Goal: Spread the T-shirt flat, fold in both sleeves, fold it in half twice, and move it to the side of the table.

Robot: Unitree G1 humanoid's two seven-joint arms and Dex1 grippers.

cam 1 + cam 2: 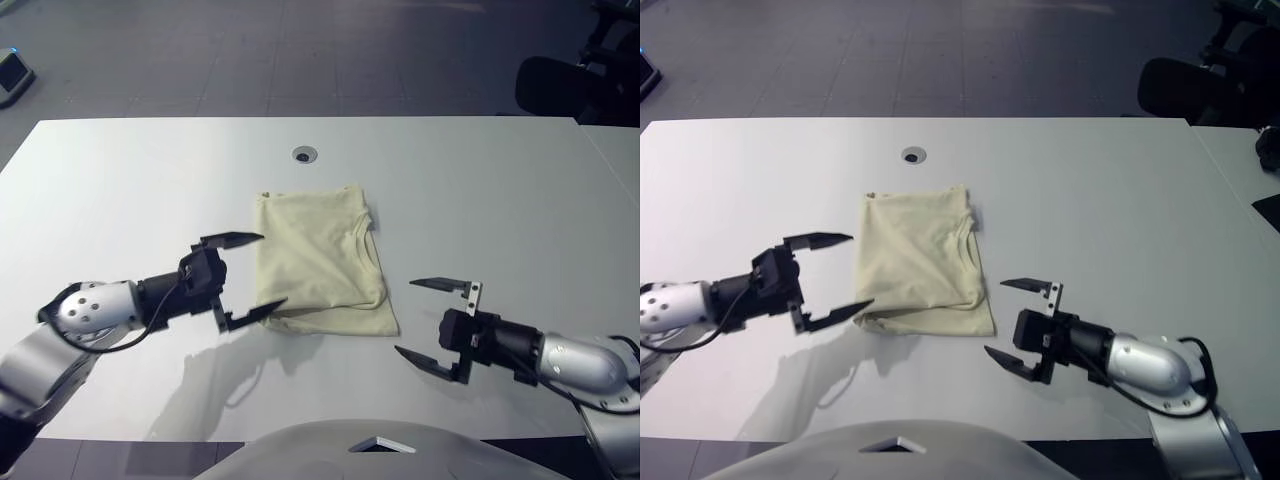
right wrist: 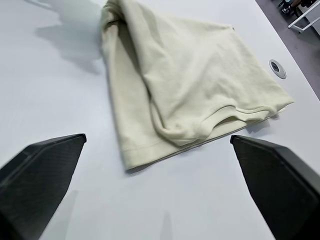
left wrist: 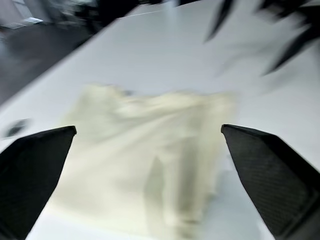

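The T-shirt (image 1: 320, 265) lies folded at the centre of the bench (image 1: 500, 200). Left pincer (image 1: 272, 269): released, jaws spread at the shirt's left edge. Right pincer (image 1: 404, 316): released, near its right corner, not touching.

No text, label, number or sign can be read. The pale yellow T-shirt (image 1: 322, 262), lying between the left gripper (image 1: 272, 270) and the right gripper (image 1: 405, 316), bears no legible print; the white table (image 1: 500, 200) beneath them shows no writing either.
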